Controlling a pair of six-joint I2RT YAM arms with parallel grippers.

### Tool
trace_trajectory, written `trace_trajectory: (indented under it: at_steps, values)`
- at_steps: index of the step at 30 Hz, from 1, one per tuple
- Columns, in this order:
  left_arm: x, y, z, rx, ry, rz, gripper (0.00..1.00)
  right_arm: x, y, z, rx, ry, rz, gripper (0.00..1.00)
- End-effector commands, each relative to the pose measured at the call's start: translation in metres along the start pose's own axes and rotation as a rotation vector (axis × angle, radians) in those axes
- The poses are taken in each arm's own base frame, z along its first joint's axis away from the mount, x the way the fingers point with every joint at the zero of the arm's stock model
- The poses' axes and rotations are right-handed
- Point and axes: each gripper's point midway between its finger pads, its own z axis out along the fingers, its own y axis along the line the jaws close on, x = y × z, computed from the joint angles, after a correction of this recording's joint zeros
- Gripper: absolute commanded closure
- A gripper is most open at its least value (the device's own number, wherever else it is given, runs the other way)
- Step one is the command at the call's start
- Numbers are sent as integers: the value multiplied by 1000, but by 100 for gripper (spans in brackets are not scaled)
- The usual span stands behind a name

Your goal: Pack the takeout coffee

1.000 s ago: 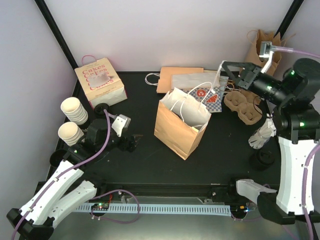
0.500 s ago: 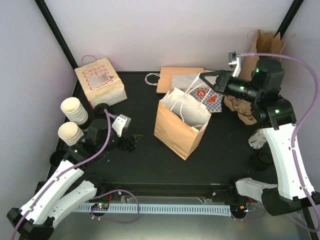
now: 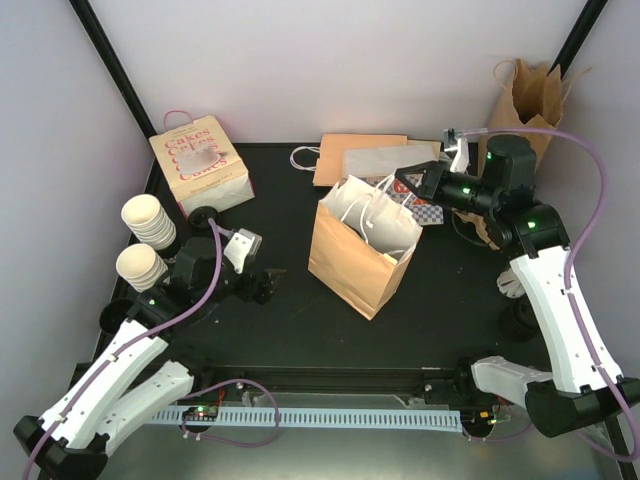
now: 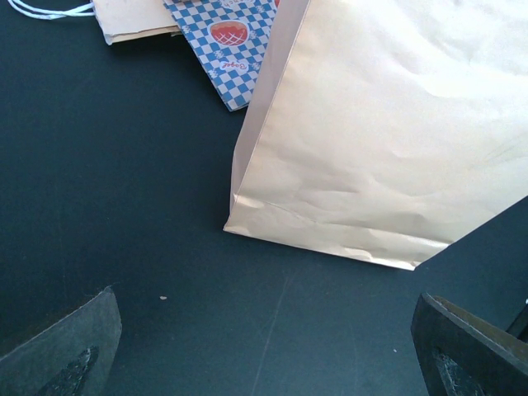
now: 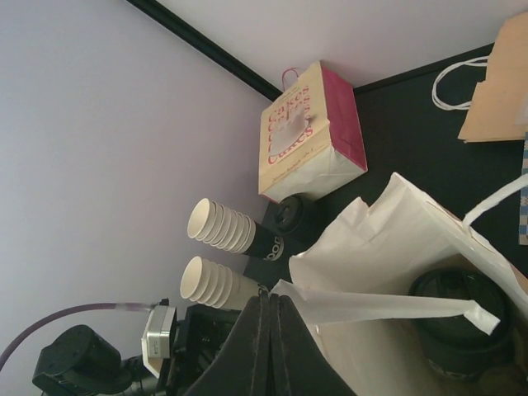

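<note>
Noted small takeout coffee cup with round black plastic lid (image 5: 452,309) down inside upright brown paper bag (image 3: 355,255) at table centre, right gripper (image 3: 405,183) pressed together at bag's 2 o'clock rim, left gripper (image 3: 265,285) spread wide at 9 o'clock; judged packing nearly done.

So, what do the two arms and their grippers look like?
The left arm and right arm look alike: white shells on the long links, black joints with small green lights. A purple cable runs along each arm. The left gripper and right gripper have dark, tapered fingers.
</note>
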Motion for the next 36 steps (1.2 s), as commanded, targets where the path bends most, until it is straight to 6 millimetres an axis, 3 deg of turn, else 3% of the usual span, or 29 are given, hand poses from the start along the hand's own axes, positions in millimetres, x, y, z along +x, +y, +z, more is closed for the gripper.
trace_trajectory:
  at_steps: [1,5,8,10,13,14,18,24,30,36]
  values:
    - [-3,1,2,-2,-12,7,1,-10,9,8,-31,-24,-47,99]
    - [-3,2,3,-3,-8,5,1,-17,20,9,-43,-31,-77,99]
    - [-3,2,2,-4,-8,7,1,-21,13,4,12,-72,-106,95]
    - [-3,2,2,-4,-9,5,1,-18,1,0,67,-83,-117,79]
    - [-2,3,3,-11,-7,2,1,-7,-24,-6,180,-76,-123,42]
    - [-2,3,3,-12,-7,3,1,-4,-32,-10,221,-77,-131,35]
    - [-2,3,3,-11,-8,3,1,0,-45,-34,331,-124,-190,18]
    - [-3,4,2,-15,-11,2,1,3,-58,-67,445,-222,-276,7]
    - [-2,4,2,-18,-10,2,1,26,-93,-74,510,-256,-313,6]
    - [-3,4,-2,-23,-13,-13,1,29,-111,-102,602,-399,-344,4]
